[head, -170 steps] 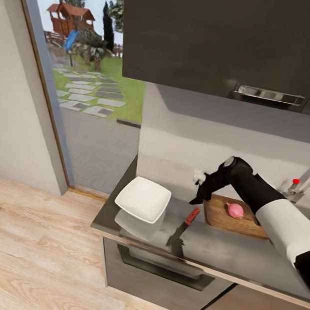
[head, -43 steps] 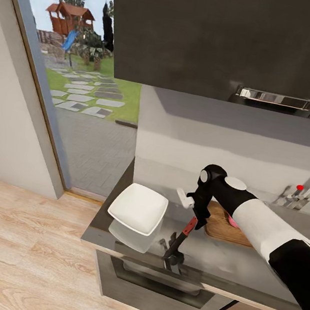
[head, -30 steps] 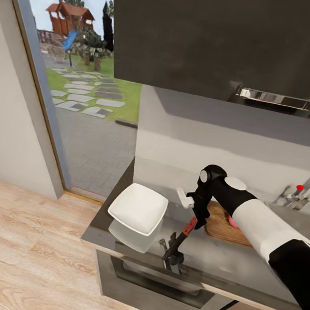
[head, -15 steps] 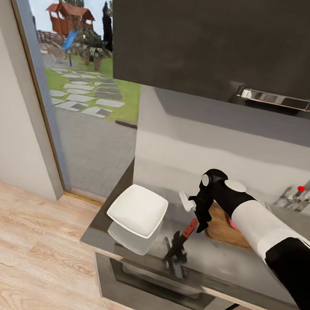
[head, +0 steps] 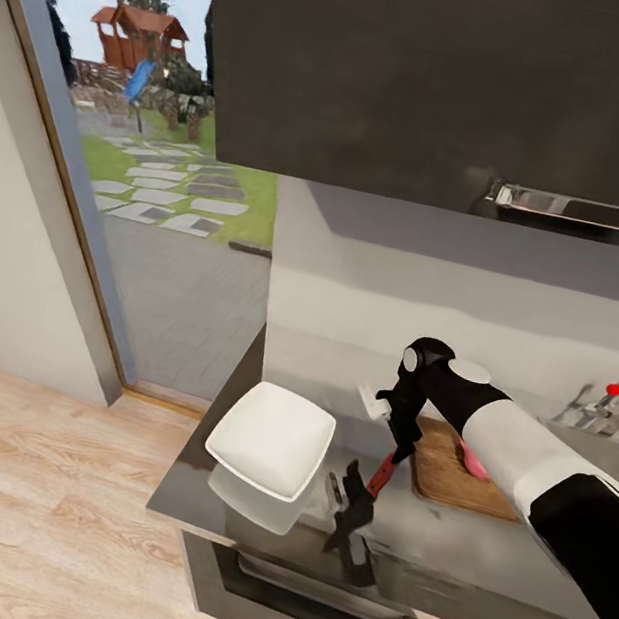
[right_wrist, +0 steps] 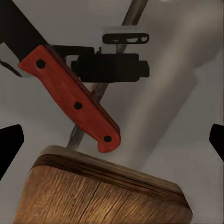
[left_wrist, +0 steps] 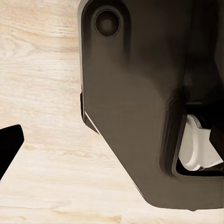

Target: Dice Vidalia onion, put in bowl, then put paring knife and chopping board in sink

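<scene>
While my right gripper (head: 399,454) hangs spread wide over the counter (head: 470,551), grasping nothing, the paring knife (right_wrist: 74,102) lies just below it beside the chopping board (head: 458,473). Farther back, the Vidalia onion (head: 474,460) sits on that board; the bowl (head: 269,440) rests nearby. My left gripper's state I cannot tell.

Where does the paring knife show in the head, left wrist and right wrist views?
Head view: paring knife lies on the countertop, between the bowl and the chopping board.
Left wrist view: not in it.
Right wrist view: its orange-red handle sits just off the board's end.
Shared landmark: the chopping board.
</scene>
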You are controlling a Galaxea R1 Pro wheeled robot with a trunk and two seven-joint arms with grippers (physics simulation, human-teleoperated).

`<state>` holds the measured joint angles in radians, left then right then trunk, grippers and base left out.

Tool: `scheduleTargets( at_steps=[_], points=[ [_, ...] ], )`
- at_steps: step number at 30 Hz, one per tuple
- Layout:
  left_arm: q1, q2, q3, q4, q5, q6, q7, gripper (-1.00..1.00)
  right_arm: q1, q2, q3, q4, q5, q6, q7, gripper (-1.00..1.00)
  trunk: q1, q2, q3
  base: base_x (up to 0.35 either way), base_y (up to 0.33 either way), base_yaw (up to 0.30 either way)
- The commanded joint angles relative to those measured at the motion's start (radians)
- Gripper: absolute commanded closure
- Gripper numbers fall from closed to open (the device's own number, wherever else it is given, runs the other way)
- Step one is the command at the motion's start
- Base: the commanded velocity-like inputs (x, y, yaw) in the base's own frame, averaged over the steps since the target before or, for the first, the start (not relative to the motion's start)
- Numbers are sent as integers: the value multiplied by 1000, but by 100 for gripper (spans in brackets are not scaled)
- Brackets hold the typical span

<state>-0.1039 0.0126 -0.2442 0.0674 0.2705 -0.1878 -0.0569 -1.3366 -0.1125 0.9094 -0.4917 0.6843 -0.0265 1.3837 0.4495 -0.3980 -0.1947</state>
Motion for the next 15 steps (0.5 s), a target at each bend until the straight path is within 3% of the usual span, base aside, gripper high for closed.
scheduleTargets(
  at_steps=[1,15],
  points=[
    [-2,0,-7,5,10,-7,-6,-100,-1,-1,4,-2,1,-3,0,-100,1,-2,-2,5,0,0],
    [-2,0,-7,5,10,-7,-6,-100,-1,-1,5,29,0,-3,5,-100,1,-2,-2,37,16,0]
  ],
)
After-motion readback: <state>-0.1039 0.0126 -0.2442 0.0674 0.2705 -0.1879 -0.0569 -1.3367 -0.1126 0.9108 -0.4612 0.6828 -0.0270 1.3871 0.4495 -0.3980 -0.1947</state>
